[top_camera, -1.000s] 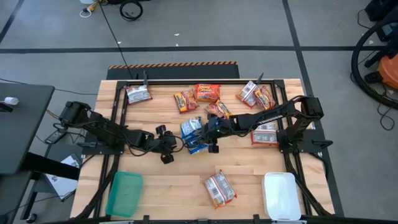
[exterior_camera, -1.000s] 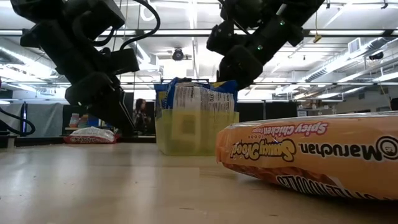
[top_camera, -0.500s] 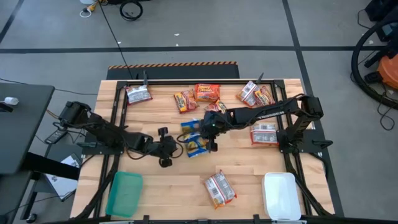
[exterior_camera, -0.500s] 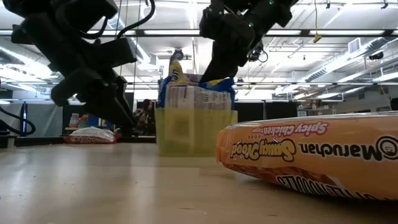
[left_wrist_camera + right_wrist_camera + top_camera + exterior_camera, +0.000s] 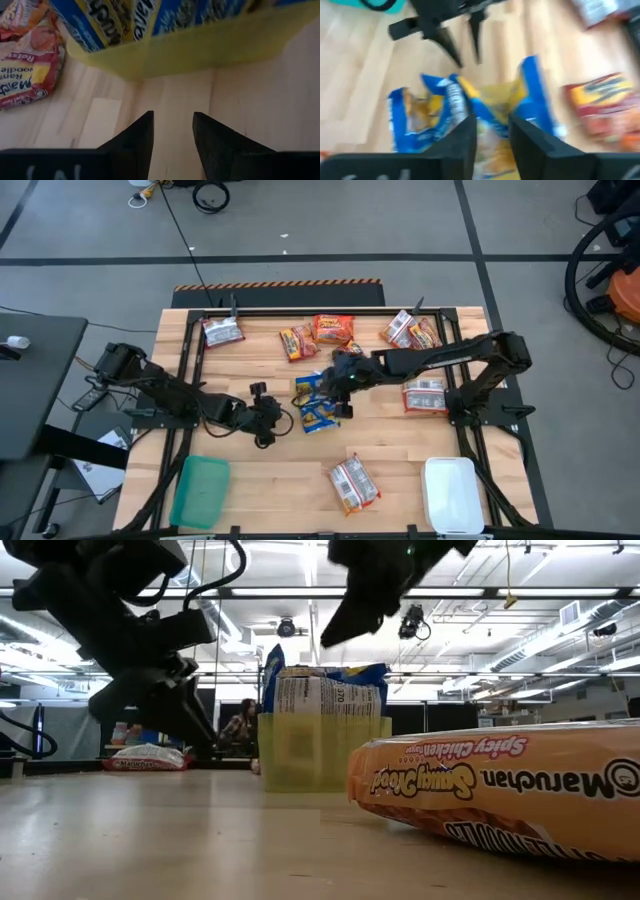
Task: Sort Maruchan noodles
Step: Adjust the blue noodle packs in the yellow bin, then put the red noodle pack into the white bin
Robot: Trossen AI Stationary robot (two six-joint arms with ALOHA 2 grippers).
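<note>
Sorting partly done. Blue-and-yellow packets stand in yellow tray mid-table. Orange and silver packets scattered along far edge; one packet near front edge. Green tray, white tray unfilled. Right gripper above tray, fingers parted, empty; left gripper beside tray, parted, empty.

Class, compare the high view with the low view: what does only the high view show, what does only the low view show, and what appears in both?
Only the high view shows the green tray and white tray at the table's near edge.

Only the low view shows a person in the room behind, and the print on the orange packet up close.

Both show the blue-and-yellow packets in the yellow tray, with the left gripper beside them and the right gripper above them.
</note>
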